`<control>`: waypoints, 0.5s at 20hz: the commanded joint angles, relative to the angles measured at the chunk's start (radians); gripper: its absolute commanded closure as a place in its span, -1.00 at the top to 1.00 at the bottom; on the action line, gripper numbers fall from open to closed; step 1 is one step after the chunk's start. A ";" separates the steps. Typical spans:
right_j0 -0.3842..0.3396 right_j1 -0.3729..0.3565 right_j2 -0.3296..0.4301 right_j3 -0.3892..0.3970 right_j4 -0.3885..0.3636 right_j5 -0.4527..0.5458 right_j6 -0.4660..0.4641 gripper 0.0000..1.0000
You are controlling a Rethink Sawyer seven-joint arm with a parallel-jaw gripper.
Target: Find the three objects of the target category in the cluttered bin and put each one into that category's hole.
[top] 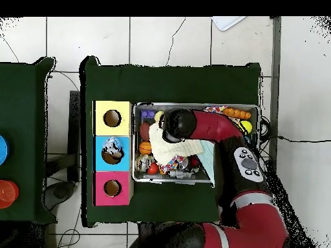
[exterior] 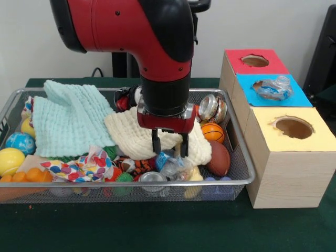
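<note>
Crumpled clear plastic, a squashed bottle (exterior: 274, 88), sits in the mouth of the blue box (exterior: 302, 97), the middle one of three boxes just beside the bin's right end in the front view. A red box (exterior: 233, 62) stands behind it and a yellow box (exterior: 310, 140) in front, each with an open round hole in its top.

More crinkled clear plastic (exterior: 176, 167) lies in the wire bin (exterior: 239, 152) near its front wall, next to a silvery can (exterior: 152, 179). Right above this plastic hangs the pincer (exterior: 170, 146), its two dark fingers (exterior: 156, 142) apart with nothing between them, over the edge of a cream cloth (exterior: 126, 134).

A second shiny can (exterior: 211, 107) lies at the bin's far right corner, with a small basketball (exterior: 212, 132) and a brown football (exterior: 219, 157) in front of it. A pale green cloth (exterior: 68, 118) covers much of the left half, a spotted colourful cloth (exterior: 79, 169) below it. Yellow (exterior: 9, 160) and blue (exterior: 20, 143) balls rest at the left end. The bin and boxes stand on a dark green desk (exterior: 157, 226).
</note>
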 commanded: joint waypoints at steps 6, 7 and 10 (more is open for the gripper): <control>0.044 -0.044 -0.050 -0.019 -0.064 0.046 -0.001 1.00; 0.046 -0.041 -0.053 -0.025 -0.066 0.042 -0.003 1.00; 0.052 -0.041 -0.065 -0.031 -0.071 0.035 -0.004 1.00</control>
